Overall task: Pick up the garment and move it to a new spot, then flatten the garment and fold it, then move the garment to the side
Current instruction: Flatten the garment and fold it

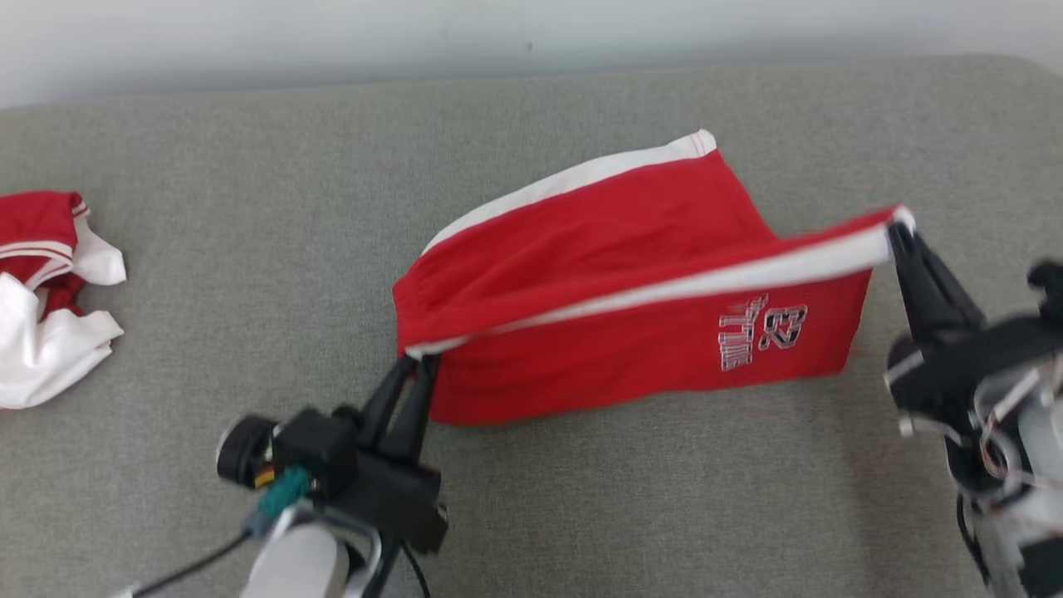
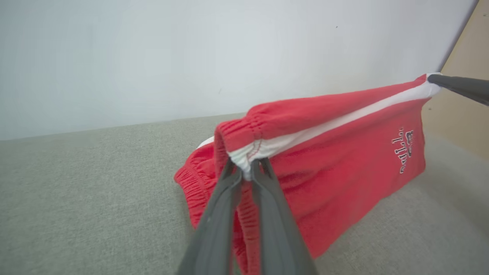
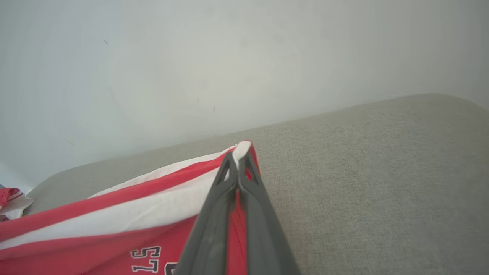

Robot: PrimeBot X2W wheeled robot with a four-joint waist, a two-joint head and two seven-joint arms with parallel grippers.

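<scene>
Grey woven fabric covered the surface (image 1: 249, 274), a broad padded top running from the near edge back to a pale, bare wall (image 1: 332, 41). Its far right corner was rounded. In the left wrist view a beige panel (image 2: 470, 49) stood at the right, against the wall.

Red shorts (image 1: 614, 282) with a white side stripe sat right of centre, pulled taut between the two grippers. The left gripper (image 1: 413, 361) had its fingers pinched together on the white end of the stripe at the elastic waistband, at the near left of the shorts. The right gripper (image 1: 897, 228) was clamped on the stripe's other end, at the hem corner on the right. The stripe ran as a straight raised ridge between them. The nearer leg hung down from it as a red panel, with dark and white lettering near its right end. The other leg fell away on the far side, its own white stripe along the far edge. The lower edge looked to reach the grey fabric, though contact was hard to judge.

Well apart at the far left lay a crumpled red and white garment (image 1: 41, 291).
</scene>
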